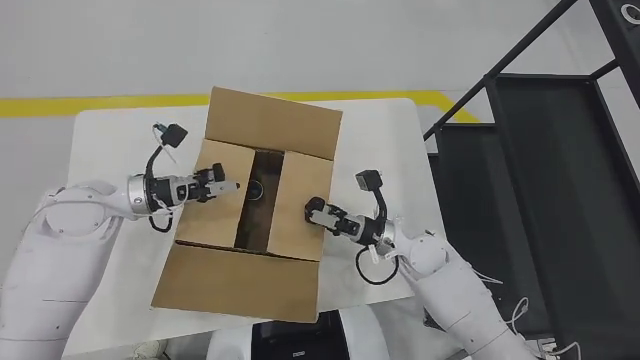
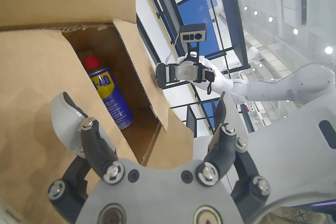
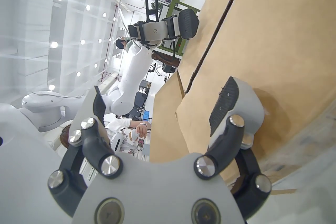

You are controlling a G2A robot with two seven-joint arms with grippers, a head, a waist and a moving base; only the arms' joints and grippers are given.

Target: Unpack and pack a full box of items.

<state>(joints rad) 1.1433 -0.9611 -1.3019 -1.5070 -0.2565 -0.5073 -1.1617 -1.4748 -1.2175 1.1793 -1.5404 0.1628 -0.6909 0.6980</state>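
A brown cardboard box [image 1: 255, 200] stands on the white table [image 1: 110, 135]. Its far and near flaps are folded outward, and its two side flaps lie nearly level with a dark gap between them. Through the gap a blue and yellow spray can [image 2: 110, 93] with a red cap lies inside. My left gripper [image 1: 222, 186] [image 2: 143, 114] is open over the left side flap, one finger [image 2: 65, 117] lying against the cardboard. My right gripper [image 1: 318, 210] [image 3: 162, 104] is open over the right side flap, with nothing between its fingers.
A black metal rack [image 1: 560, 160] stands close to the table's right side. A yellow floor line [image 1: 100, 105] runs behind the table. Bare tabletop shows left of the box and to its right [image 1: 385, 150].
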